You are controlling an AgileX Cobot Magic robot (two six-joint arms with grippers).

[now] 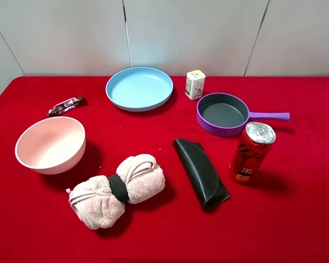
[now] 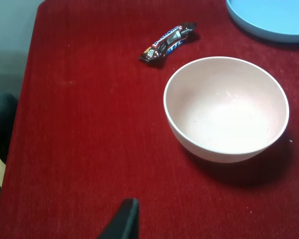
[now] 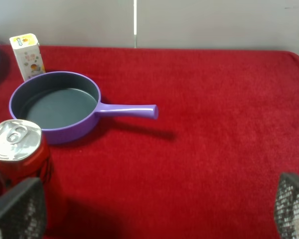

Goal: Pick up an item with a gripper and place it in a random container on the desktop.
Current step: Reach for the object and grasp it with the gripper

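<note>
1. My right claw (image 3: 154, 199) is spread wide and grips nothing. Only its two mesh-padded fingertips (image 3: 17, 209) show, with bare cloth (image 3: 214, 149) between them.
2. The can (image 3: 19, 149) stands just past one fingertip, outside the gap. I cannot tell whether they touch.
3. Of my left claw (image 2: 123, 221) a single dark finger shows above the cloth, near the bowl (image 2: 226, 112), so I cannot tell whether it is apart or together.
4. In the high view the can stands upright, long axis vertical and silver top up, just beside the pan (image 1: 222, 115) at its 5 o'clock.
5. The can is tall, slim and red, with white and black lettering and a pull tab on its lid.
6. The pan's handle points to 3 o'clock.
</note>
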